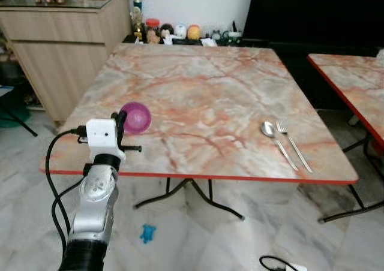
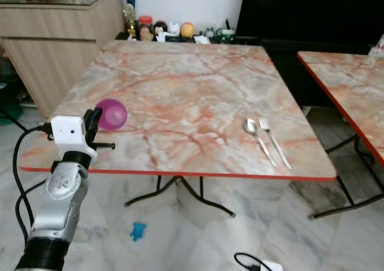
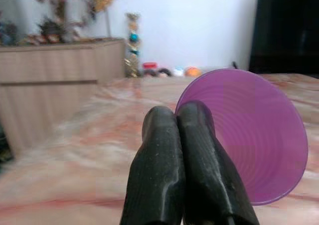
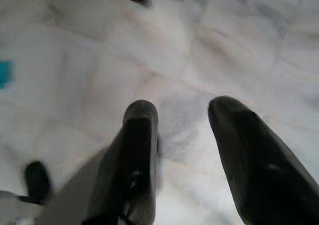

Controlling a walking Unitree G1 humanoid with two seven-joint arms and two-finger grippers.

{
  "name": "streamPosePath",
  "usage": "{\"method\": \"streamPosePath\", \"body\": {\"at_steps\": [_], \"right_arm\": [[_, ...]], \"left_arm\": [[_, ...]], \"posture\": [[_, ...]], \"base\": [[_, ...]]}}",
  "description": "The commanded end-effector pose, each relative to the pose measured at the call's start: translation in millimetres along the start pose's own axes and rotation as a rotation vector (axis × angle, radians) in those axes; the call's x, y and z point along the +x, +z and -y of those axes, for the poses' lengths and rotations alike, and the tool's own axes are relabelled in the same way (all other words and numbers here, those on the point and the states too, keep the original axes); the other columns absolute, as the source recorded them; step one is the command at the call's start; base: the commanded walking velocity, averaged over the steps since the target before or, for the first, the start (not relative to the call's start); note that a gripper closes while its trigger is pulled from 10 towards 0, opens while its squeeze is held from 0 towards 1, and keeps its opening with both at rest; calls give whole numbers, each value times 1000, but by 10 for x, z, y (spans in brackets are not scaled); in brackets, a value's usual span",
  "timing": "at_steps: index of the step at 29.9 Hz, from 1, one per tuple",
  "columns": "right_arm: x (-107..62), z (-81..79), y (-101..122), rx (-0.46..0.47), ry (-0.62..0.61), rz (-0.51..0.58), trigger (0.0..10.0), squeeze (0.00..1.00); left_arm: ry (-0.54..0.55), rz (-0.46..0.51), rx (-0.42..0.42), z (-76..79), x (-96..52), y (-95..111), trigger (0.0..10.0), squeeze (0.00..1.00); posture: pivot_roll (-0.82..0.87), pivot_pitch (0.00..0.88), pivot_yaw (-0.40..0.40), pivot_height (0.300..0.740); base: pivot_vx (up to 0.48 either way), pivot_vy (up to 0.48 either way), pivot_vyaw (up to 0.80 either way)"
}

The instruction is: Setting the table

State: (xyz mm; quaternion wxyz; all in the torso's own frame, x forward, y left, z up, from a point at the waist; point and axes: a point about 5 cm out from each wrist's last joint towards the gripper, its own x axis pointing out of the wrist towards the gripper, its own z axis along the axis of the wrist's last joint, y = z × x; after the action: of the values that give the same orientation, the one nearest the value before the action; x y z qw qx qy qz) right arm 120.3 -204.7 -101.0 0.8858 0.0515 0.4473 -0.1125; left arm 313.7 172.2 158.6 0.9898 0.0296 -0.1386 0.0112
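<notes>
Left gripper is reaching over the near left corner of the marble-patterned table, its two black fingers closed on the rim of a purple bowl. The bowl is being held up over the table, tipped so its open side is facing the wrist camera. A spoon and a fork are lying side by side near the table's near right edge, well apart from the bowl. Right gripper is hanging over the pale tiled floor, fingers spread, holding nothing. A small blue object is lying on the floor under the table. A wooden cabinet is standing beyond the table's left side.
</notes>
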Motion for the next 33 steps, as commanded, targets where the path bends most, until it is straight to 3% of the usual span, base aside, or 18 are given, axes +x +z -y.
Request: {"method": "streamPosePath", "body": {"at_steps": [1, 15, 26, 33], "right_arm": [[-2, 90, 9, -9, -19, -5, 10000, 0], [12, 98, 65, -30, -4, 12, 10000, 0], [29, -19, 87, -46, 29, 18, 10000, 0], [34, 0, 108, -19, 19, 25, 10000, 0]], "left_arm": [[-24, 26, 0, 68, 32, 48, 10000, 0], [9, 32, 3, 3, 72, 62, 10000, 0], [8, 31, 11, -24, 90, 79, 10000, 0], [-3, 27, 15, -5, 92, 77, 10000, 0]], "posture": [[132, 0, -63, 740], [126, 0, -61, 740], [121, 0, -52, 740], [119, 0, -52, 740]], "base": [[0, -472, 0], [0, -471, 0], [0, -469, 0], [0, -466, 431]]}}
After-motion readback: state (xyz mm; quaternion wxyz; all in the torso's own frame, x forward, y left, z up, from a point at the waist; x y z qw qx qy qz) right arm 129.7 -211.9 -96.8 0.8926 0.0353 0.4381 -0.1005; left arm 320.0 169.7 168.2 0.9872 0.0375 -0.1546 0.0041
